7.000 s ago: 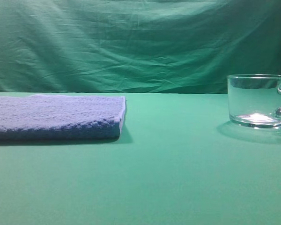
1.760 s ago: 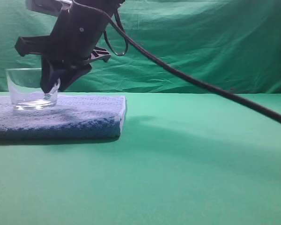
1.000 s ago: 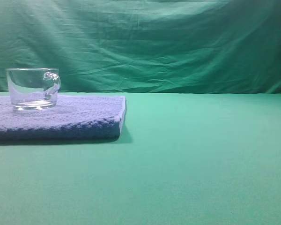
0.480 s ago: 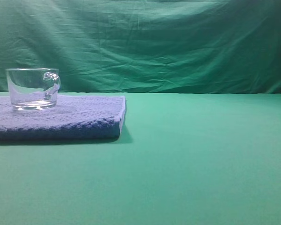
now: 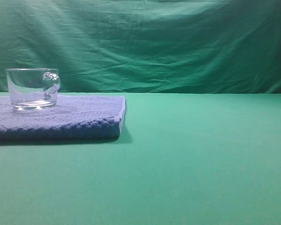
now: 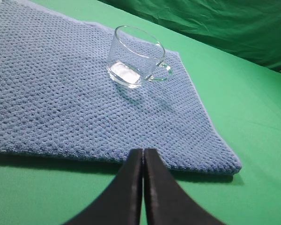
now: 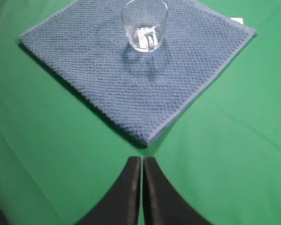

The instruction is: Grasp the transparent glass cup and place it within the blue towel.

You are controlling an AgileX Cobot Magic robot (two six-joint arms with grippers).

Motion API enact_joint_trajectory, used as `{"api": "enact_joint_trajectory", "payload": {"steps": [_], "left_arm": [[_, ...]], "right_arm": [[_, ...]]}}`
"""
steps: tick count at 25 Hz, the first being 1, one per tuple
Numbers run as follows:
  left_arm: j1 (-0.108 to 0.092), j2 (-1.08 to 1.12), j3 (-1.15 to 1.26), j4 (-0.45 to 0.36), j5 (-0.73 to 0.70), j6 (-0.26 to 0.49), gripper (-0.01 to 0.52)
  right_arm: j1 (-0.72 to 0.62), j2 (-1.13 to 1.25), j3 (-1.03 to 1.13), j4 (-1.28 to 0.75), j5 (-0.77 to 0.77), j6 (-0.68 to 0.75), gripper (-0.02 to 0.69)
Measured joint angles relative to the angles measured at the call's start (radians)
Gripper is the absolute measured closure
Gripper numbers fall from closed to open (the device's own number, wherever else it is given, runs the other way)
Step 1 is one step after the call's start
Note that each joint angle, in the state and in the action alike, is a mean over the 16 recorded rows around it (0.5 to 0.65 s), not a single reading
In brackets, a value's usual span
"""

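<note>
The transparent glass cup (image 5: 33, 88) stands upright on the blue towel (image 5: 70, 117) at the left of the exterior view, its handle to the right. It also shows in the left wrist view (image 6: 136, 56) on the towel (image 6: 51, 93), and in the right wrist view (image 7: 144, 24) near the towel's (image 7: 131, 79) far part. My left gripper (image 6: 143, 151) is shut and empty, well back from the cup, over the towel's near edge. My right gripper (image 7: 142, 158) is shut and empty, just short of the towel's near corner. Neither arm shows in the exterior view.
A green cloth covers the table (image 5: 201, 164) and hangs as a backdrop (image 5: 154, 42). A small white tag (image 7: 237, 20) sticks out at the towel's far right corner.
The cup stood on the table at the right, then an arm set it on the towel and drew out of the exterior view. Nothing has moved in the last second.
</note>
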Motion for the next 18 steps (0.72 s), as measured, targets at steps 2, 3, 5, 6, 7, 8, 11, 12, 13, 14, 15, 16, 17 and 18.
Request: {"api": "enact_joint_trajectory", "payload": {"steps": [2, 3, 5, 6, 7, 8, 11, 12, 13, 14, 15, 16, 17, 18], "left_arm": [[0.0, 0.0, 0.0, 0.0, 0.0, 0.0, 0.514], [0.0, 0.0, 0.0, 0.0, 0.0, 0.0, 0.514], [0.0, 0.0, 0.0, 0.0, 0.0, 0.0, 0.514], [0.0, 0.0, 0.0, 0.0, 0.0, 0.0, 0.514], [0.0, 0.0, 0.0, 0.0, 0.0, 0.0, 0.514], [0.0, 0.0, 0.0, 0.0, 0.0, 0.0, 0.514], [0.0, 0.0, 0.0, 0.0, 0.0, 0.0, 0.514], [0.0, 0.0, 0.0, 0.0, 0.0, 0.0, 0.514], [0.0, 0.0, 0.0, 0.0, 0.0, 0.0, 0.514], [0.0, 0.0, 0.0, 0.0, 0.0, 0.0, 0.514], [0.0, 0.0, 0.0, 0.0, 0.0, 0.0, 0.514], [0.0, 0.0, 0.0, 0.0, 0.0, 0.0, 0.514], [0.0, 0.0, 0.0, 0.0, 0.0, 0.0, 0.514], [0.0, 0.0, 0.0, 0.0, 0.0, 0.0, 0.514]], "right_arm": [[-0.005, -0.034, 0.02, -0.037, -0.007, 0.032, 0.665], [-0.01, -0.051, 0.03, -0.055, -0.012, 0.045, 0.665], [-0.026, -0.084, 0.053, -0.087, -0.032, 0.063, 0.665], [-0.036, -0.1, 0.067, -0.1, -0.046, 0.068, 0.665], [-0.049, -0.116, 0.083, -0.112, -0.064, 0.072, 0.665], [-0.063, -0.133, 0.101, -0.122, -0.084, 0.074, 0.665], [-0.115, -0.187, 0.171, -0.143, -0.16, 0.076, 0.665], [-0.135, -0.207, 0.2, -0.148, -0.189, 0.076, 0.665], [-0.156, -0.229, 0.23, -0.152, -0.218, 0.077, 0.665], [-0.178, -0.252, 0.263, -0.155, -0.248, 0.077, 0.665], [-0.202, -0.276, 0.298, -0.157, -0.278, 0.077, 0.665], [-0.227, -0.301, 0.335, -0.158, -0.307, 0.077, 0.665], [-0.251, -0.328, 0.372, -0.159, -0.335, 0.077, 0.665], [-0.276, -0.356, 0.409, -0.16, -0.361, 0.077, 0.665]]}}
